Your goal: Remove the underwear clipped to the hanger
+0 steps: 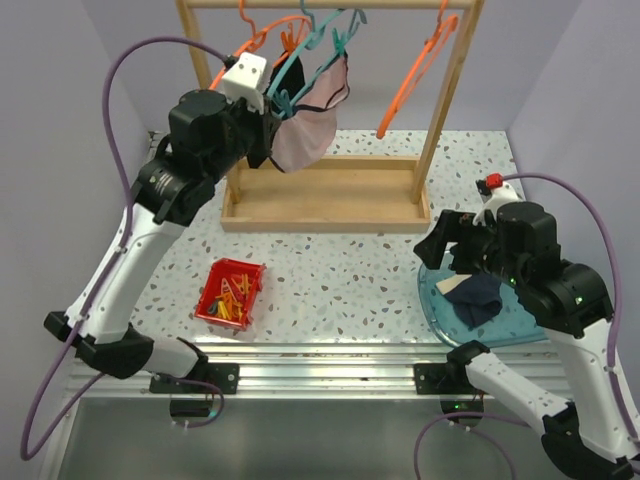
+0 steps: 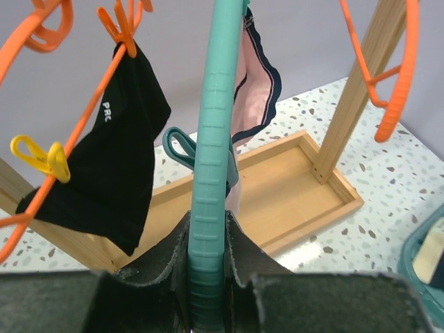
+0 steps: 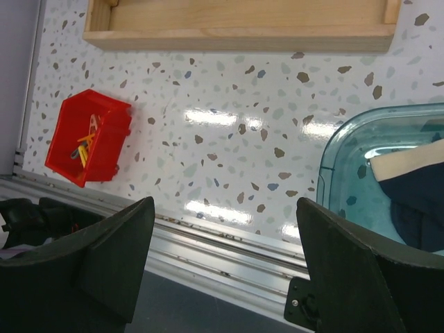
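Up at the rack, my left gripper [image 1: 270, 122] [image 2: 208, 236] is shut on the shoulder arm of the teal hanger [image 2: 215, 125]. Pink underwear with dark trim [image 1: 305, 135] [image 2: 253, 97] hangs from that hanger just beyond my fingers, beside a teal clip [image 2: 182, 148]. Black underwear [image 2: 104, 159] hangs on an orange hanger [image 2: 83, 132], held by an orange clip [image 2: 119, 33] and a yellow clip [image 2: 41, 157]. Navy underwear with beige lining [image 1: 475, 300] [image 3: 416, 191] lies in the teal tray [image 1: 440, 305] [image 3: 340, 173]. My right gripper [image 1: 452, 245] [image 3: 225, 229] hovers open and empty beside the tray.
The wooden rack has a tray-like base [image 1: 320, 200] [image 2: 291, 187] and uprights [image 1: 450, 80]. A bare orange hanger [image 1: 415, 75] hangs at its right. A red bin [image 1: 230, 292] [image 3: 87, 139] with clips sits front left. A metal rail [image 3: 229, 236] runs along the near table edge.
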`<state>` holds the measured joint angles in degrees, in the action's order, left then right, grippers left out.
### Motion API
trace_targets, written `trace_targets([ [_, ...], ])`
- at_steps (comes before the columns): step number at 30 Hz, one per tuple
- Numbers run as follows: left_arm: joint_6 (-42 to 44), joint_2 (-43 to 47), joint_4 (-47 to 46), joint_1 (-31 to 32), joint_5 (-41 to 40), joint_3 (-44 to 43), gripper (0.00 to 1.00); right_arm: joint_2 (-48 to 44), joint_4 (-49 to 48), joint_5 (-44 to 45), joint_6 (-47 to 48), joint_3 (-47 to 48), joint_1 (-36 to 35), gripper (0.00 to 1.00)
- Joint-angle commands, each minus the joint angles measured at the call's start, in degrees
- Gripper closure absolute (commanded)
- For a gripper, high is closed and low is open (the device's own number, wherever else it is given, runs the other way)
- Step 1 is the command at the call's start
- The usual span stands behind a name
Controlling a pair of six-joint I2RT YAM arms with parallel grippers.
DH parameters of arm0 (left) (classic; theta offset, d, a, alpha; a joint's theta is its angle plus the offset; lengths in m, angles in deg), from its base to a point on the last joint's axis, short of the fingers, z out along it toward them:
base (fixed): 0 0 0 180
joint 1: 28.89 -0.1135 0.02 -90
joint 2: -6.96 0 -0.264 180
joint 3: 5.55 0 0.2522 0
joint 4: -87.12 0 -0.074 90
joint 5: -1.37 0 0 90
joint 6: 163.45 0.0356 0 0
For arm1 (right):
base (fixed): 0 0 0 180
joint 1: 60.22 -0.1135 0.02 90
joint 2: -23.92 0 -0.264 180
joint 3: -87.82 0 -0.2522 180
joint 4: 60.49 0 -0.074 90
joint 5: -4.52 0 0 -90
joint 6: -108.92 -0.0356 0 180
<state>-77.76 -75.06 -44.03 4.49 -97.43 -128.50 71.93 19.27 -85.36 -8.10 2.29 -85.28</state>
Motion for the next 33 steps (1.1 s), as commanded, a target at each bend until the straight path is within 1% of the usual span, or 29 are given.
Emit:
trace_targets([
  [1, -3.5, 6.7, -2.9, -0.3, 4.9, 4.7, 1.0, 0.9, -3.2, -2.6, 0.0, -0.3, 0.3, 0.14],
  [2, -3.9, 8.1, -2.8, -0.2, 5.6, 8.3, 1.0, 1.0, -3.9, -2.8, -0.1, -0.8, 0.2, 0.14],
  [3, -4.3, 10.8, -2.7, -0.3, 7.0, 10.2, 1.0, 1.2, -4.3, -3.3, -0.2, -1.1, 0.2, 0.13],
  [7, -6.4, 16.7, -1.8, -0.2, 10.4, 19.8, 1.0, 1.6, -6.8, -6.0, -1.0, -2.8, 0.2, 0.12],
  [8, -6.7, 18.9, -1.7, -0.2, 11.7, 24.2, 1.0, 1.6, -7.7, -7.1, -1.3, -3.4, 0.2, 0.11],
  [9, -6.8, 20.0, -1.6, -0.2, 12.2, 26.4, 1.0, 1.9, -8.2, -7.6, -1.4, -3.6, 0.2, 0.11],
  [10, -7.8, 21.0, -1.6, -0.2, 12.2, 28.4, 1.0, 2.1, -8.7, -8.0, -1.5, -4.0, 0.1, 0.11],
  [13, -10.8, 26.1, -3.4, -0.2, 12.1, 39.4, 1.0, 2.4, -9.8, -9.5, -2.1, -4.9, 0.2, 0.1],
  [14, -11.5, 28.3, -4.2, -0.1, 11.4, 41.3, 1.0, 2.4, -10.5, -10.0, -2.6, -5.9, 0.1, 0.1],
  [19, -15.0, 31.7, -6.2, 0.5, 10.7, 52.3, 1.0, 1.3, -13.6, -10.3, -5.9, -11.6, 0.2, 0.09],
  [20, -15.4, 32.0, -7.2, 1.0, 11.2, 53.4, 1.0, 0.9, -14.9, -10.4, -6.6, -14.1, 0.2, 0.09],
  [22, -16.2, 32.0, -8.0, 4.2, 10.2, 55.3, 1.0, 0.3, -16.2, -10.1, -8.6, -16.4, 0.2, 0.09],
  [23, -16.5, 31.9, -8.1, 6.2, 6.7, 55.7, 1.0, -0.2, -17.4, -9.9, -9.0, -18.6, 0.2, 0.09],
  [24, -16.7, 31.7, -8.2, 11.0, 4.5, 56.1, 1.0, -0.5, -17.7, -9.8, -9.7, -19.6, 0.1, 0.09],
  [26, -17.6, 31.2, -8.9, 14.8, 0.4, 57.6, 1.0, -0.9, -18.6, -9.5, -10.1, -21.8, 0.2, 0.09],
  [27, -18.0, 31.0, -9.2, 16.5, 0.0, 58.4, 1.0, -0.9, -18.8, -9.3, -10.3, -22.4, 0.2, 0.09],
  [30, -20.6, 31.1, -11.1, 18.1, -2.4, 61.6, 1.0, -1.3, -19.3, -8.3, -10.9, -24.1, 0.2, 0.09],
  [33, -21.4, 31.4, -12.4, 19.2, -4.6, 63.6, 1.0, -2.4, -20.3, -6.2, -12.9, -25.4, 0.1, 0.08],
])
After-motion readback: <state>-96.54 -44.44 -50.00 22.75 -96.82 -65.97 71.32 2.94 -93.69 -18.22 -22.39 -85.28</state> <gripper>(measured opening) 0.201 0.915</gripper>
